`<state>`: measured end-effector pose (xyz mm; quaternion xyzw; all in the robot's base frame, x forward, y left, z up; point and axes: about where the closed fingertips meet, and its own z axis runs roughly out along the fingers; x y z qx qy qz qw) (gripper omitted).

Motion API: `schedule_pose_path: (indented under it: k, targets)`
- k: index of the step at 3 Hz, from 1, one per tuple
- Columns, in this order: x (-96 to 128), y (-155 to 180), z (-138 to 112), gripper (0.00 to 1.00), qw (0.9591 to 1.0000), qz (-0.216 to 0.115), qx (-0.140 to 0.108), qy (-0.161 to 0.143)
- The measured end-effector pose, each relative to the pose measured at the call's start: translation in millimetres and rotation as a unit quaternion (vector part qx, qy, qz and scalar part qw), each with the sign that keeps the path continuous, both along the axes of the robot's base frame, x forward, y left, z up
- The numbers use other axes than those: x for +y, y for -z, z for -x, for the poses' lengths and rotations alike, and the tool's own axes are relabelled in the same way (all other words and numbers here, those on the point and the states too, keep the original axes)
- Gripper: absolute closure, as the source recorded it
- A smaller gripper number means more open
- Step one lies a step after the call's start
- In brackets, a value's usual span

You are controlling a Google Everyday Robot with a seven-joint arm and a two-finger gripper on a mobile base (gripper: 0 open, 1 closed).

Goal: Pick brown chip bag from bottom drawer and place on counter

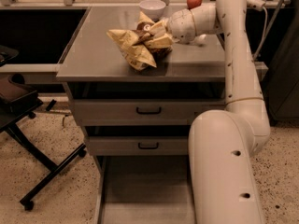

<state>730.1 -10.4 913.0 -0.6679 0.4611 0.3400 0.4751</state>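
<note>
The gripper (158,34) is releasing the brown chip bag (135,50) over the table (93,55); the bottom drawer (145,195) is standing open below.

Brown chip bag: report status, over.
Hand over the counter, releasing the brown chip bag. Bag out of the bottom drawer, tip at counter surface. White bowl behind, not blocking.
</note>
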Motion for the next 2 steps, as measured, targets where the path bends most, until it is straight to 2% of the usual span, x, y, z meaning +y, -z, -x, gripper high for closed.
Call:
schedule_pose_path:
  k: [2]
  targets:
    - [5.1, -2.0, -6.9, 0.35, 0.9999, -0.008, -0.002, 0.010]
